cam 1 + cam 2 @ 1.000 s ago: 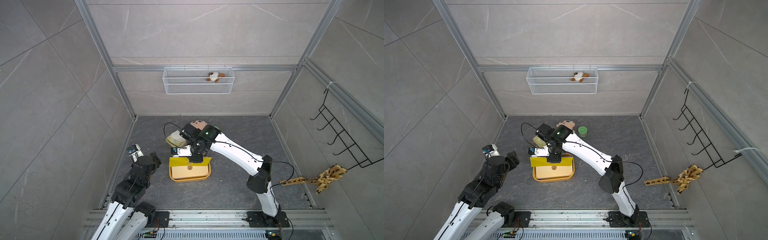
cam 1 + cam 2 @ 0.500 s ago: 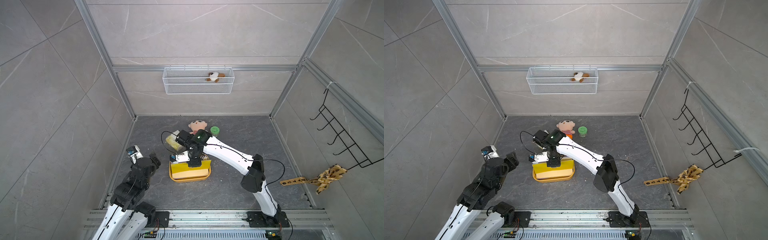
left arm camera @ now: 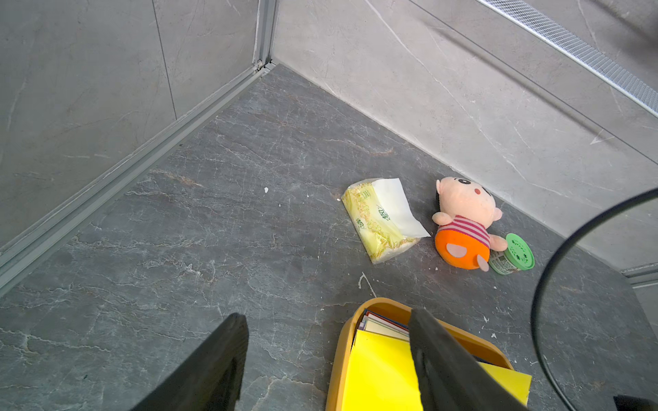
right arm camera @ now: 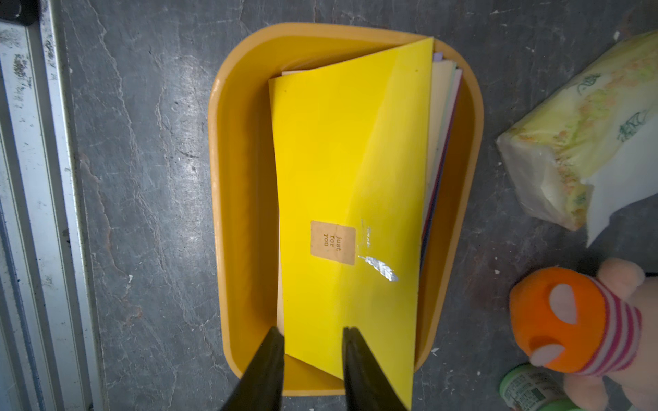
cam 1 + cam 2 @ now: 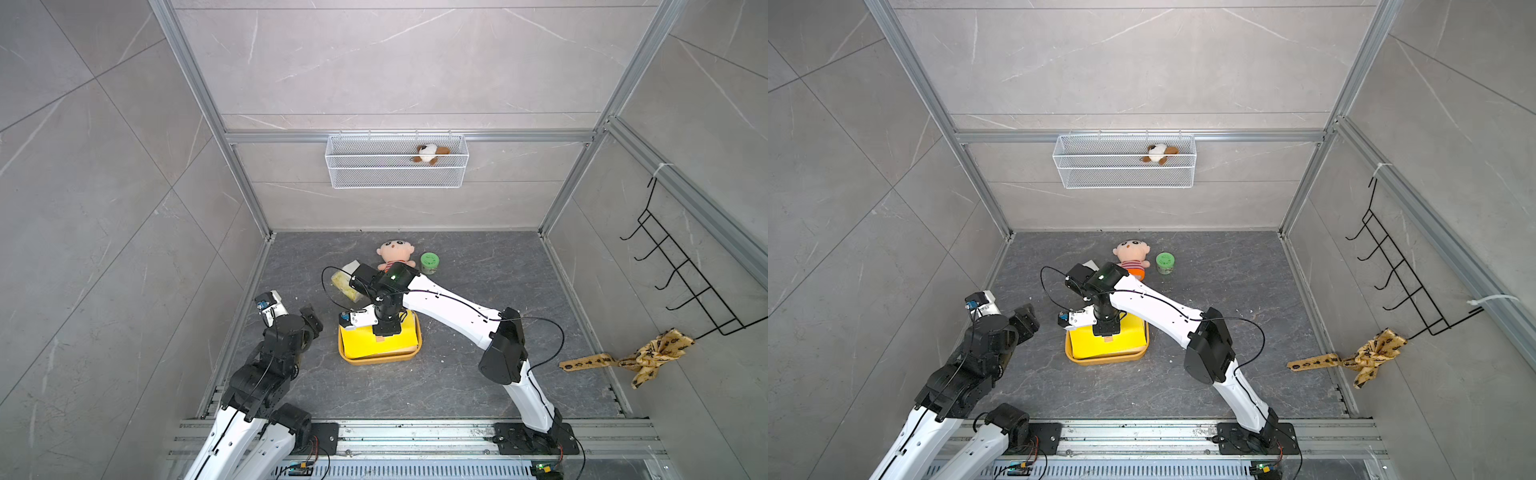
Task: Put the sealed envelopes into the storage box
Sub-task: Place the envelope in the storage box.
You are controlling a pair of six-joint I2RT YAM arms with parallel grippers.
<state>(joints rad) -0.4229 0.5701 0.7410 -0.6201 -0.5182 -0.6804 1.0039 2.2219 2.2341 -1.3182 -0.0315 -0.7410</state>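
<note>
The mustard storage box [image 5: 378,360] [image 5: 1106,360] sits on the floor with a stack of sealed envelopes [image 4: 443,106] in it. A yellow envelope [image 4: 349,178] [image 5: 384,345] with a brown seal lies on top, skewed, one corner over the rim. My right gripper [image 4: 310,332] [image 5: 386,332] hangs over the box's far end, open, its fingers either side of the yellow envelope's edge. My left gripper [image 3: 327,315] [image 5: 311,320] stands open left of the box [image 3: 341,341], holding nothing.
A yellow tissue pack [image 5: 345,282], a plush doll [image 5: 395,253] and a green jar [image 5: 429,263] lie just behind the box. A white wire basket [image 5: 395,166] hangs on the back wall. A black hook rack [image 5: 681,282] with a patterned ribbon [image 5: 644,357] is on the right wall.
My right gripper came down with the yellow envelope onto the stack in the box and its jaws have parted, letting it go. The left arm has barely moved.
</note>
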